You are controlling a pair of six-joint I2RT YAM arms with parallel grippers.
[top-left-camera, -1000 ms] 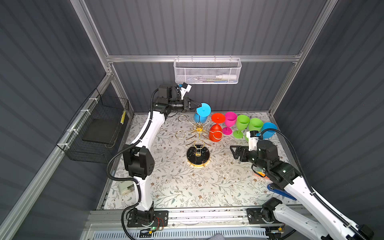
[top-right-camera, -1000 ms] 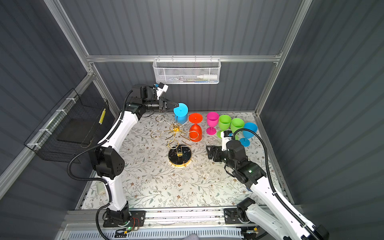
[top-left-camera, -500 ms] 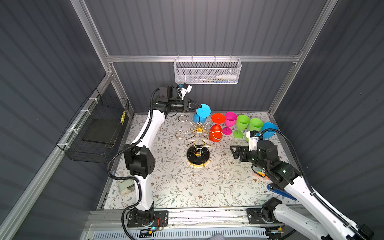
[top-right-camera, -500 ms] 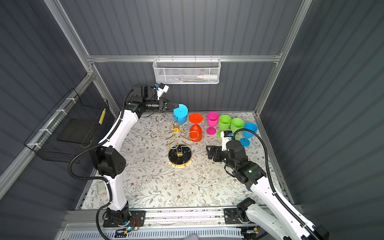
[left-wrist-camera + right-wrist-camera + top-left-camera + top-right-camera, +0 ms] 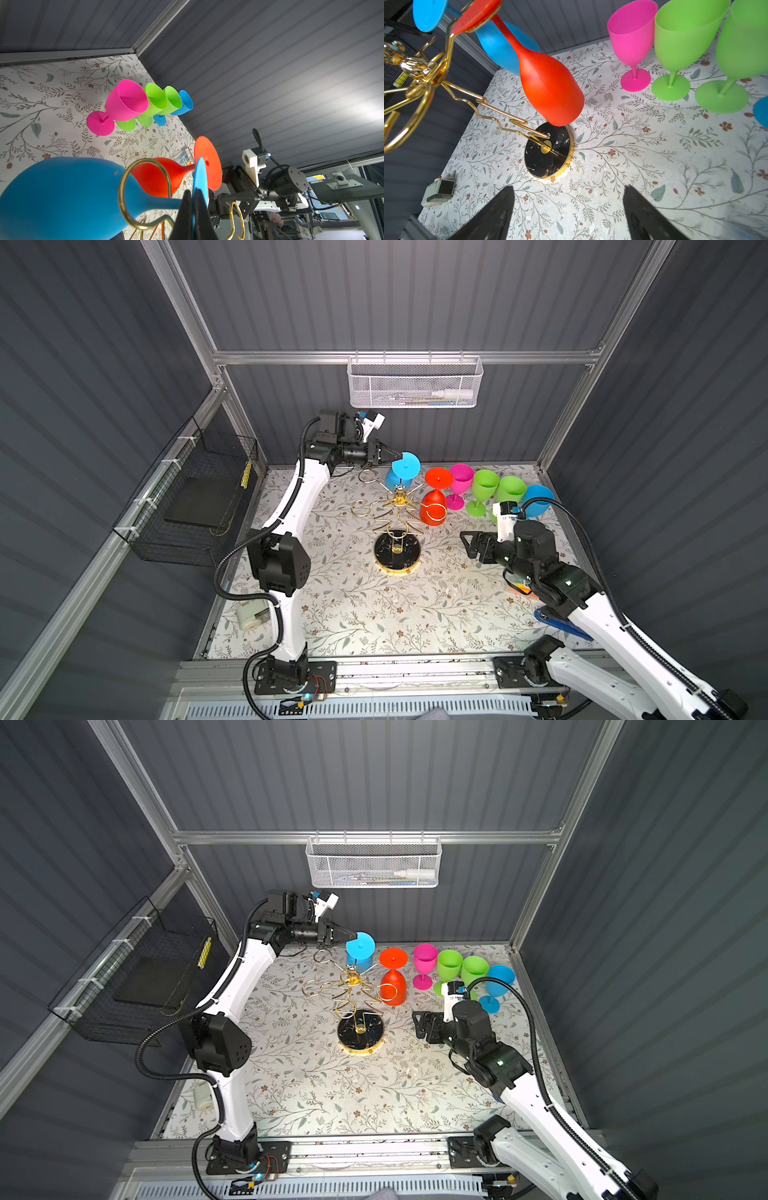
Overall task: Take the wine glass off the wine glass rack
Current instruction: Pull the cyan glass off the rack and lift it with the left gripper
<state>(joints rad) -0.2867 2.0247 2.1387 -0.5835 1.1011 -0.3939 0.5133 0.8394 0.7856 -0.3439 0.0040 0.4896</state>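
The wine glass in hand is the blue wine glass, hanging upside down at the far side of the wine glass rack. Its stem passes through a gold loop and its round foot rests on top. The left jaws are closed on the thin edge of that foot, as the left wrist view shows. The right jaws stand wide apart and empty over the bench, to the right of the rack's base.

It looks like moulded plastic, so probably light, stiff and not easily broken, with a smooth matte skin that may slip. A pinch on the flat foot rim gives little purchase, and the bowl below would likely swing or pivot about that hold. The stem or bowl would offer a surer grip once clear. The stem has to slide out of the loop's open end, not lift straight up. The red wine glass hangs just to the right and could be knocked.
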